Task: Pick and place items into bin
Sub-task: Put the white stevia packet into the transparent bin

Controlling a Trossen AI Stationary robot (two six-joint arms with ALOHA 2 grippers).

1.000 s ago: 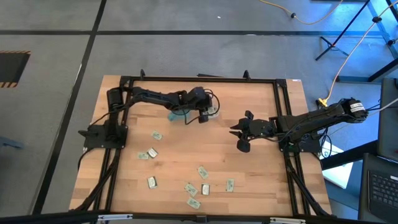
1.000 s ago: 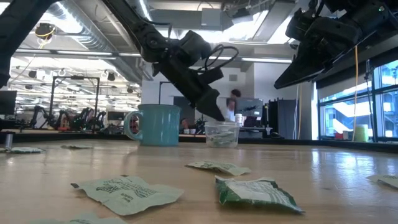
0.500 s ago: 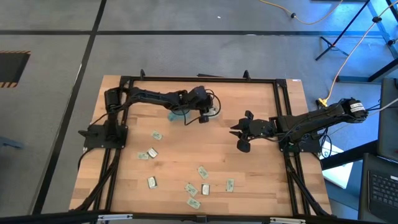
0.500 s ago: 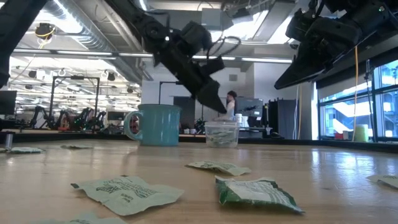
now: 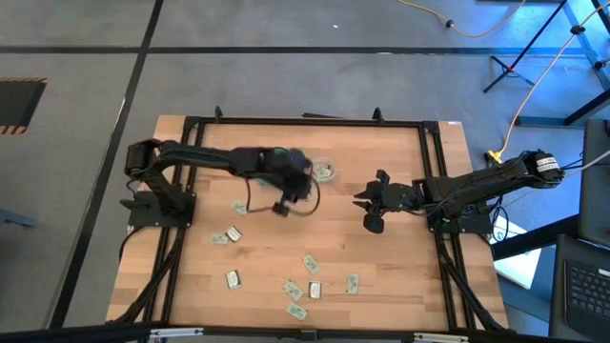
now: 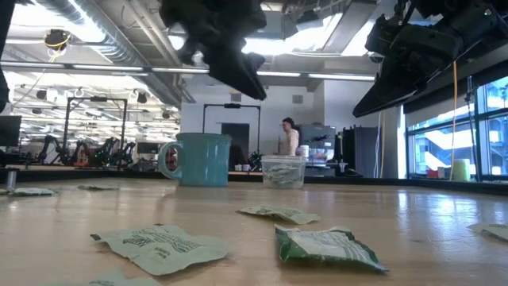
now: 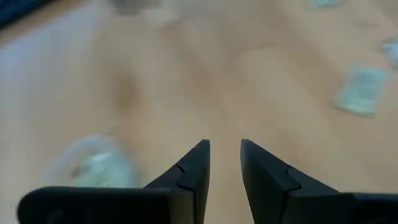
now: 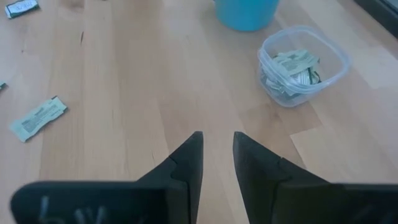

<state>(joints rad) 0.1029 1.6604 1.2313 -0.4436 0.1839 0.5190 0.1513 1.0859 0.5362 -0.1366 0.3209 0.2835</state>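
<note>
Left claw (image 5: 282, 207) swung off bin (image 8: 301, 64) toward table (image 5: 400, 276) middle, fingers parted, empty. Right claw (image 5: 367, 211) hovering, slightly parted, empty.

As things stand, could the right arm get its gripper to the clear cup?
Probably yes. The right gripper hangs open above bare table, and the clear cup sits ahead of it with nothing between; the left gripper has swung clear of the cup.

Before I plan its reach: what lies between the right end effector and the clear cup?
Bare wood only, in the right wrist view, from the right end effector to the clear cup.
</note>
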